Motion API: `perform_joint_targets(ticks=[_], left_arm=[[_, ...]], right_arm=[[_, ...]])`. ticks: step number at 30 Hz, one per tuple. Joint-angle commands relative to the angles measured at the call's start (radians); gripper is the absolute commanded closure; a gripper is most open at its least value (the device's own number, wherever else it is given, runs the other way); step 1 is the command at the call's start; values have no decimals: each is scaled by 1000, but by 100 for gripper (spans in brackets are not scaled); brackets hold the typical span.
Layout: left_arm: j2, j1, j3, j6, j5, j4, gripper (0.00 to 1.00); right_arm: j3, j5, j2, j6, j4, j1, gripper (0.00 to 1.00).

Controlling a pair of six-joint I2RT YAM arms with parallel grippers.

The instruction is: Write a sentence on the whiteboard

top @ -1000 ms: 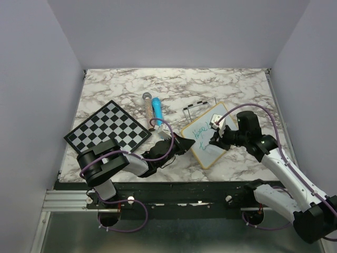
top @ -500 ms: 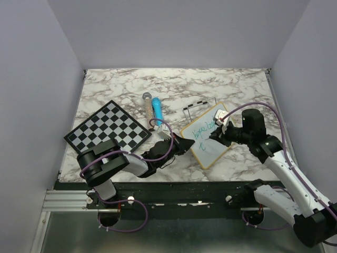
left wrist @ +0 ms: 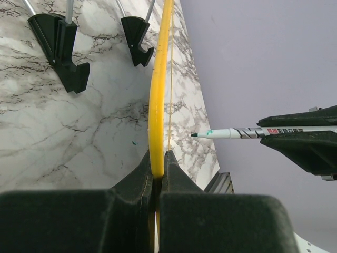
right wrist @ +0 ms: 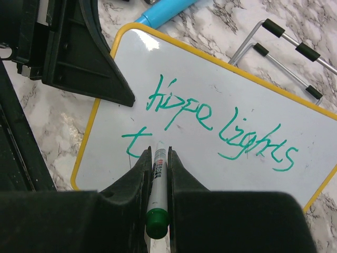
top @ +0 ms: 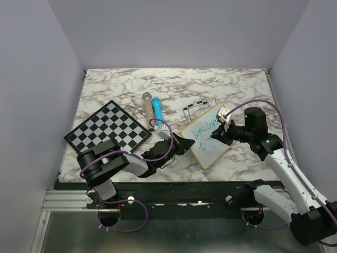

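Whiteboard lies right of centre on marble table, left gripper pinching its left frame edge, right gripper clamped on green marker, tip just off the board below sentence "Hope lights / t".

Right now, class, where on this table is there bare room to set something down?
The far strip of table behind the pens and stand is bare, also the far right corner. Crowded: the near middle, from chessboard to whiteboard.

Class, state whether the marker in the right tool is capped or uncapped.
Uncapped: the marker shows a bare, green-stained tip in the left wrist view, aimed at the whiteboard.
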Motion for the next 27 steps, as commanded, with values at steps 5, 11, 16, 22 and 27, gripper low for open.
perform_joint_targets(ticks=[5,11,16,22,27], left_arm=[[2,-5,0,2,-8,77,100],[2,-5,-2,1,-11,80,100],[1,-5,-5,1,-11,82,100],[1,-5,-6,-1,-12,85,100],[1,-5,-8,-1,-12,85,100]], right_arm=[[-8,-38,8,10,-6,-12,99],[-13,-41,10,12,-3,-17,100],[-13,-48,11,16,-5,-17,99],[-14,-48,8,19,-3,-17,99],[-14,-49,8,21,-3,-17,99]])
